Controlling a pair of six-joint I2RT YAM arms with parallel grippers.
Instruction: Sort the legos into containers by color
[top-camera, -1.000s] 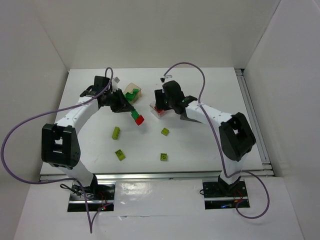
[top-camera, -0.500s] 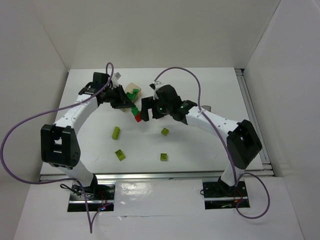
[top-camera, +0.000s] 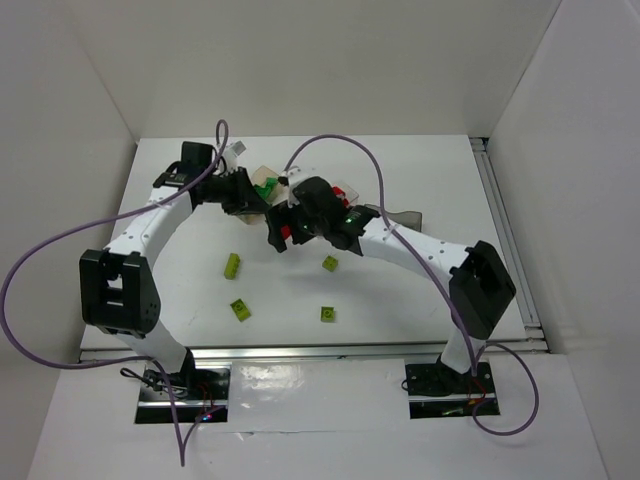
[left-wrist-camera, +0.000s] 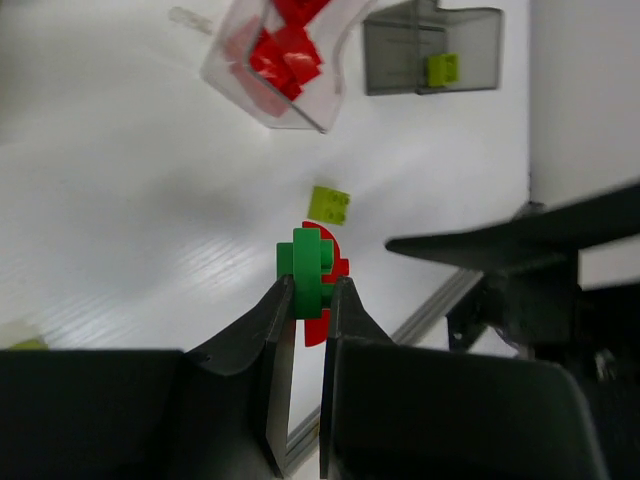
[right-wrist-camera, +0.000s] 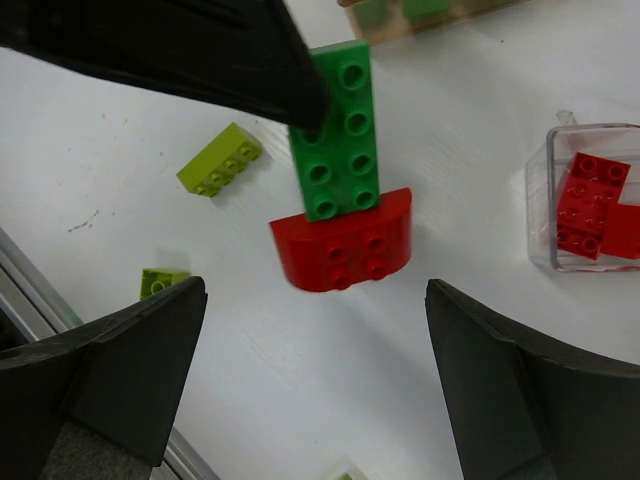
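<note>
My left gripper (left-wrist-camera: 308, 287) is shut on a dark green brick (left-wrist-camera: 306, 270) and holds it above the table. A red curved brick (right-wrist-camera: 342, 242) is stuck to the green brick's (right-wrist-camera: 340, 130) end. My right gripper (right-wrist-camera: 315, 292) is open, its jaws wide apart on either side of the red brick and not touching it. In the top view the two grippers meet mid-table, left (top-camera: 258, 207) and right (top-camera: 280, 233). The clear tray (left-wrist-camera: 222, 74) holds red bricks. The smoky grey tray (left-wrist-camera: 395, 60) holds a yellow-green brick (left-wrist-camera: 441, 68). The tan tray (top-camera: 261, 173) holds green bricks.
Several yellow-green bricks lie loose on the white table: one long (top-camera: 232, 265), others small (top-camera: 240, 309), (top-camera: 328, 314), (top-camera: 330, 263). The clear tray (right-wrist-camera: 545, 215) is right of the held bricks in the right wrist view. The grey tray (top-camera: 402, 218) is behind the right arm.
My right gripper has swung left from the clear tray to the bricks in my left gripper. The left gripper has raised the green and red bricks a little.
</note>
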